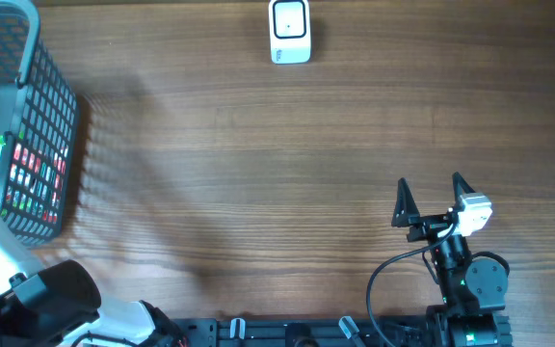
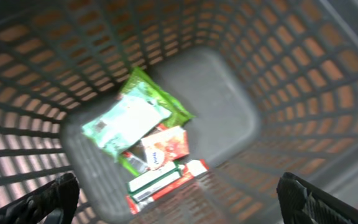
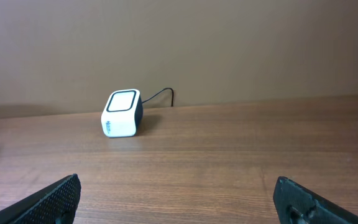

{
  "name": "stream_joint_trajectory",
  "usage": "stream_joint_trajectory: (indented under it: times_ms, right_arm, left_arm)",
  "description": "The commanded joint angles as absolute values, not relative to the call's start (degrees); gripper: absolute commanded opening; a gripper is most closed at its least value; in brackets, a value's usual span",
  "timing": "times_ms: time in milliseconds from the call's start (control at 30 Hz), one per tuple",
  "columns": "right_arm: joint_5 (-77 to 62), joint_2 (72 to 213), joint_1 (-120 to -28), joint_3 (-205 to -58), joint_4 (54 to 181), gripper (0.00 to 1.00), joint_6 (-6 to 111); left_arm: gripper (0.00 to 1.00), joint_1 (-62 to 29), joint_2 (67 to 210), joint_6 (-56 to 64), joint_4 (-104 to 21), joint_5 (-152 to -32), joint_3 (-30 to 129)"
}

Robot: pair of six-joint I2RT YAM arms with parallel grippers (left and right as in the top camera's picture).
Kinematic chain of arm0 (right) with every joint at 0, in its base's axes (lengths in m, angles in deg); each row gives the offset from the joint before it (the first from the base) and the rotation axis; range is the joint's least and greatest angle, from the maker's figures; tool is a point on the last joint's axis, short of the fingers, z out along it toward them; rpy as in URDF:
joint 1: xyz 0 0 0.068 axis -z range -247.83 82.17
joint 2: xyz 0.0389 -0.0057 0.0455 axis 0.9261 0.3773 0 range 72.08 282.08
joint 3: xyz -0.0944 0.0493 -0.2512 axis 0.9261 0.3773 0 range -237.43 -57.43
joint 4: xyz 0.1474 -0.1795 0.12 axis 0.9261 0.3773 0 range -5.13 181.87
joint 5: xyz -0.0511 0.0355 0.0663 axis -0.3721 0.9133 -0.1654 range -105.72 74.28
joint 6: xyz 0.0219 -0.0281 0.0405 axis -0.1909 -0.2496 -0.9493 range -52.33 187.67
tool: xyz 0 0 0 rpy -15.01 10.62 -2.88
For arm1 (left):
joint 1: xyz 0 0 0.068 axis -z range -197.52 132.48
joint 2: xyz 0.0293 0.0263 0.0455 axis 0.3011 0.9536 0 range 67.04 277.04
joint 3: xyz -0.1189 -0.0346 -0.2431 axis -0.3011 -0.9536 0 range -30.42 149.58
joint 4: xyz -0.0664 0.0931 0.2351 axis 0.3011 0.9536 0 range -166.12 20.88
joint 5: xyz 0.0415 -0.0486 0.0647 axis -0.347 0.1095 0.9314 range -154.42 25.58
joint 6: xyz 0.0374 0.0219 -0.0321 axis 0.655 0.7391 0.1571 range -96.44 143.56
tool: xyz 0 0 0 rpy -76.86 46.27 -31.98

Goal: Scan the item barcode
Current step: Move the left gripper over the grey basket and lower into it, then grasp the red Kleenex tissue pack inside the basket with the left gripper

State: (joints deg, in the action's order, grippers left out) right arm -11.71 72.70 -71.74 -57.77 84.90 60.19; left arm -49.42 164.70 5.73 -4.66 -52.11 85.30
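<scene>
Dark plastic lattice basket point(image 2: 303, 74) holds crinkled green pouches point(image 2: 129, 118); boxy white scanner point(image 3: 122, 114)

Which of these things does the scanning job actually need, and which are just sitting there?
Needed:
white scanner
green packet
orange box
red-and-white box

Just there:
basket holding the goods
scanner cord
wooden table
</scene>
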Motion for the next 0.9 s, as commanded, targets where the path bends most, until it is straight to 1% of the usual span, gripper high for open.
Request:
stream_joint_trajectory:
  times_ms: [0, 67, 133, 200, 267, 500, 633, 867]
  right_arm:
    - [-12.3, 72.28, -71.45, -57.72, 84.75, 1.0, 60.14]
    - [-12.3, 72.28, -71.45, -57.72, 84.75, 1.0, 60.14]
    - [-12.3, 72.28, -71.45, -57.72, 84.75, 1.0, 60.14]
    - [-12.3, 72.28, -71.47, -57.72, 84.75, 1.0, 60.14]
    - [-12.3, 72.28, -71.45, -57.72, 84.75, 1.0, 60.14]
    - [-12.3, 72.28, -71.45, -57.72, 84.75, 1.0, 60.14]
    - [-12.3, 72.28, -71.45, -57.72, 84.75, 1.0, 60.12]
    - [-12.3, 72.28, -71.45, -57.72, 84.75, 1.0, 60.14]
  left_arm:
    - [1.0, -49.51, 165.4, 5.27, -5.16, -69.77, 86.0]
    - [1.0, -49.51, 165.64, 5.32, -5.12, -70.25, 85.93]
    - [1.0, -49.53, 166.45, 5.3, -4.75, -64.78, 85.71]
    - [1.0, -49.53, 168.22, 5.49, -4.68, -56.63, 85.67]
    - [1.0, -49.53, 170.74, 9.69, -4.49, -52.37, 85.63]
    - [1.0, -49.66, 180.61, 17.49, -5.25, -51.91, 85.63]
    - [0.99, -50.23, 187.94, 27.85, -5.97, -51.89, 85.63]
    - [1.0, -53.71, 194.21, 28.03, -7.41, -51.91, 85.63]
